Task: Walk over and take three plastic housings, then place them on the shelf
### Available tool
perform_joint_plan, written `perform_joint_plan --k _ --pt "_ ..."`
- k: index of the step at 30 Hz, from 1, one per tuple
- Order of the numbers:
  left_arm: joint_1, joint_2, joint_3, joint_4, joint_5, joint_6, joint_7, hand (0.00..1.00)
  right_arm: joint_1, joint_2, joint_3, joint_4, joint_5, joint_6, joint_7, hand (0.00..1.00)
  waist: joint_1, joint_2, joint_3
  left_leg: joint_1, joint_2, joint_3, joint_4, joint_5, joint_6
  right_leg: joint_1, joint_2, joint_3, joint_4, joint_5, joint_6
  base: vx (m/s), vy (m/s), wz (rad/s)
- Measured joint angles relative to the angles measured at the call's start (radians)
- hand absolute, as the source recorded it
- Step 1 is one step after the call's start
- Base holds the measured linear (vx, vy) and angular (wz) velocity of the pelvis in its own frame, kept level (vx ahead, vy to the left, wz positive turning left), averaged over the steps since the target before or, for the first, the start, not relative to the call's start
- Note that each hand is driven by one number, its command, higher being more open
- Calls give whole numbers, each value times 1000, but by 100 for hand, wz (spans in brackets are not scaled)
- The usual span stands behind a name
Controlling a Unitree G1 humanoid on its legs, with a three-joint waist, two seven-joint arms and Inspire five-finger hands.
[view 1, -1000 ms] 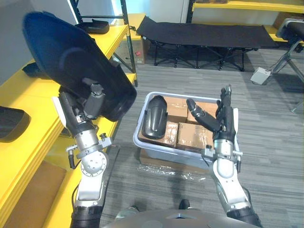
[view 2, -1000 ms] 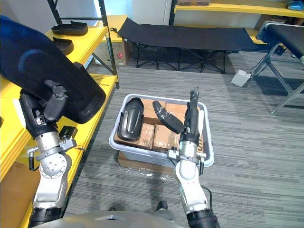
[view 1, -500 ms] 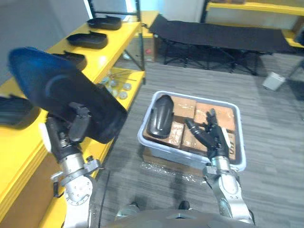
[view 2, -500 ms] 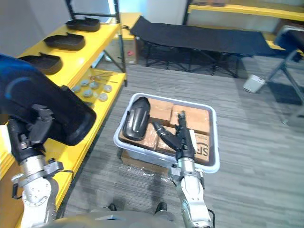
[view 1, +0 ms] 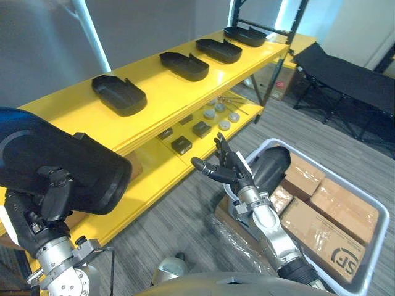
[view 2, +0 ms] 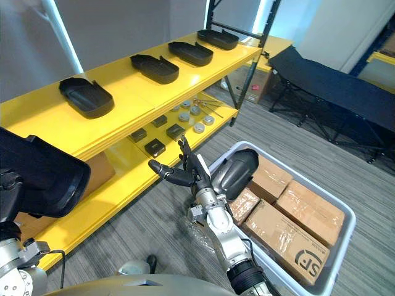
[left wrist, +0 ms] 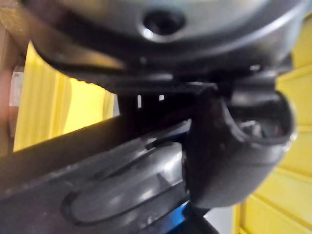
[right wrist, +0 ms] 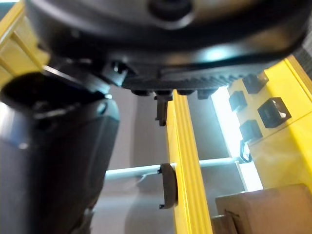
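My left hand [view 1: 50, 203] is shut on a large black plastic housing [view 1: 68, 161], held up at the lower left; the thumb [left wrist: 234, 146] presses on its dark shell [left wrist: 107, 190]. My right hand [view 1: 226, 169] hangs open with straight fingers, between the shelf and the bin and holding nothing. Another black housing [view 1: 270, 169] lies in the grey bin [view 1: 370, 259] just behind that hand. Several more housings, such as the nearest one [view 1: 119, 94], rest in a row on the yellow shelf's top board [view 1: 68, 111].
Cardboard boxes [view 1: 336, 206] fill the rest of the bin. The yellow lower board [view 1: 154, 166] carries small black blocks [view 1: 181, 144] and round metal pieces [view 1: 217, 114]. A black folding cot [view 2: 333, 86] stands at the far right, with grey floor [view 1: 179, 222] between shelf and bin.
The whole picture has swung left towards the yellow shelf, so the camera moved. My left hand still holds its housing, and my right hand stays open near the bin's left side.
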Motion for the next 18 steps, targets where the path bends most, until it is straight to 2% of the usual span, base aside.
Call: perform_joint_plan --k 1,3,6,9,10,12,13,14,16,18 --pt "-4 1 -2 0 -4 -5 -20 0 1 -1 -3 0 0 3 -2 100 -11 0 1 -14 5 21 10 -2 11 9 -2 -30 0 -1 4 -42 53 115" --pt "-27 8 -33 0 -28 -21 -95 0 11 -14 -25 0 -2 10 -28 100 -46 7 8 -34 31 130 27 24 22 41 -11 -115 2 -2 16 -17 93 124" --pt "-41 9 -64 -2 -41 -45 -150 0 6 -17 -47 2 -40 16 -40 100 -26 30 23 -31 11 120 0 50 23 24 -52 -127 67 -22 28 -3 145 37" --pt "-53 29 -72 -6 -41 -45 -196 0 4 -10 -44 6 -38 16 -27 100 -32 41 37 -19 -10 117 -22 51 42 14 -90 -125 131 -54 24 -19 140 9" --pt "-55 54 -84 -16 -46 -45 -233 0 6 -9 -44 5 -38 15 -23 100 -34 40 47 -13 -16 107 -29 52 46 7 -105 -103 168 -76 19 -20 84 27" --pt "-66 109 -99 -33 -52 -45 -306 0 15 -7 -51 5 -38 15 -18 100 -60 31 53 -19 -33 56 -30 58 54 -7 -120 -23 225 -122 -4 -10 53 68" --pt "-90 154 -119 -34 -73 -45 -360 0 33 -6 -68 4 -38 9 -19 100 -80 25 58 -22 -51 14 -31 69 58 -9 -123 49 252 -157 -16 4 18 110" --pt "-115 183 -130 -35 -84 -45 -422 0 44 -7 -87 4 -38 6 -17 100 -89 22 65 -21 -68 -18 -41 85 58 -14 -132 105 283 -188 -6 -3 6 110" --pt "-138 200 -139 -35 -115 -46 -489 0 46 -10 -114 4 -39 -2 -8 100 -89 26 78 -26 -80 -43 -45 108 51 -19 -139 134 311 -217 19 -31 -51 60" --pt "-131 200 -138 -37 -119 -48 -543 0 42 -28 -140 4 -38 -5 20 100 -79 57 97 -35 -72 -58 -42 125 40 -24 -130 134 323 -228 38 -65 -99 21"
